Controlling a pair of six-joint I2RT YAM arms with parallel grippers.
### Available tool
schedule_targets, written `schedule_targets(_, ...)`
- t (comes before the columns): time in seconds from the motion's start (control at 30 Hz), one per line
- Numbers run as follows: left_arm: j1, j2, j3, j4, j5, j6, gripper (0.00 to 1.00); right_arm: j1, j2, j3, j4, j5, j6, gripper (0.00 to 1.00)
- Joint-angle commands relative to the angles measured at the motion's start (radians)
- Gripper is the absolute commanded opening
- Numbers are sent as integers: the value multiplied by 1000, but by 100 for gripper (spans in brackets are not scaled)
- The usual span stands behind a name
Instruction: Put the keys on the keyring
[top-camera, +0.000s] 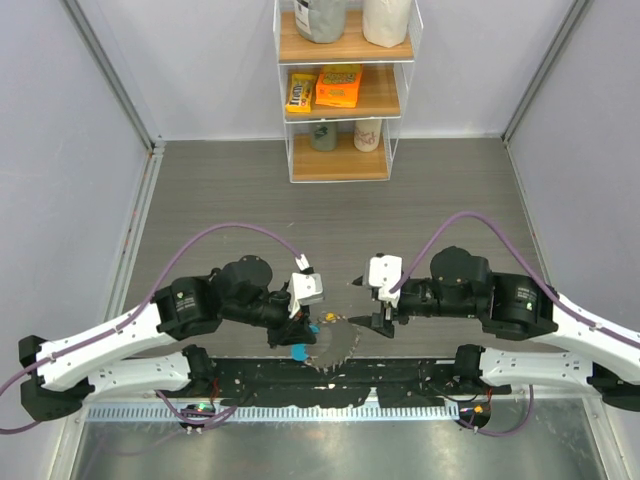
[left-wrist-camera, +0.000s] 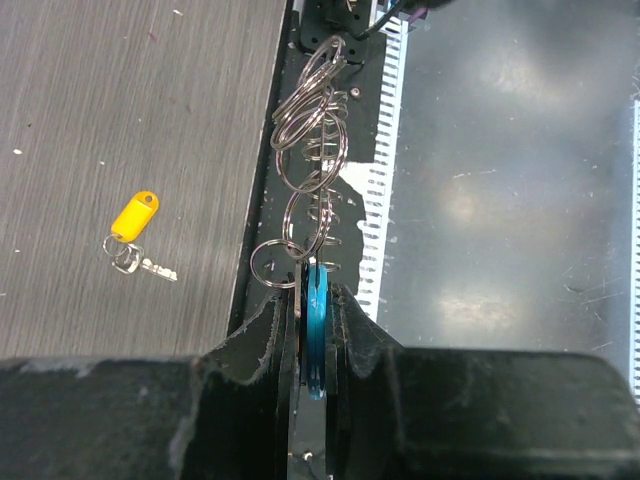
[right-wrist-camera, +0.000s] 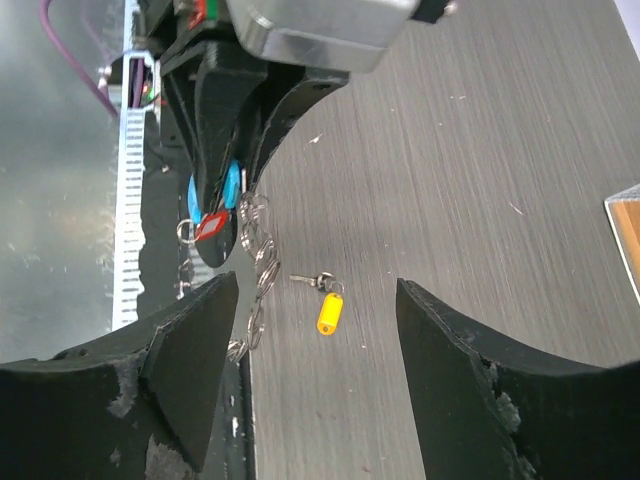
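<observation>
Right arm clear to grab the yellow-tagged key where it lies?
Probably yes: the right gripper is open and the yellow-tagged key lies alone on the table ahead of it, apart from the keyring beside it.

A small silver key with a yellow plastic tag (left-wrist-camera: 135, 217) lies flat on the grey table (left-wrist-camera: 120, 100), apart from the keyring of linked silvery wire loops (left-wrist-camera: 310, 150). The keyring trails from its blue crescent tag (left-wrist-camera: 316, 320), which is pinched edge-on in the left gripper (left-wrist-camera: 312, 300) — a small red patch shows just beside that tag.

You can read no text here; the print on the snack boxes (top-camera: 338, 86) on the shelf (top-camera: 340, 166) is too small.
</observation>
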Motion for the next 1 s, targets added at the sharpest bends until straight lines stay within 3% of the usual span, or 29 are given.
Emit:
schedule_targets(0.0, 5, -3, 56, 19, -7, 12, 0, 4, 13, 37, -9, -85, -147, 70)
schedule_targets(0.5, 5, 24, 48, 38, 8, 3, 0, 61, 148, 109, -35, -129, -260, 61)
schedule_targets(0.97, 6, 11, 48, 39, 2, 1, 0, 107, 168, 95, -67, -132, -273, 52)
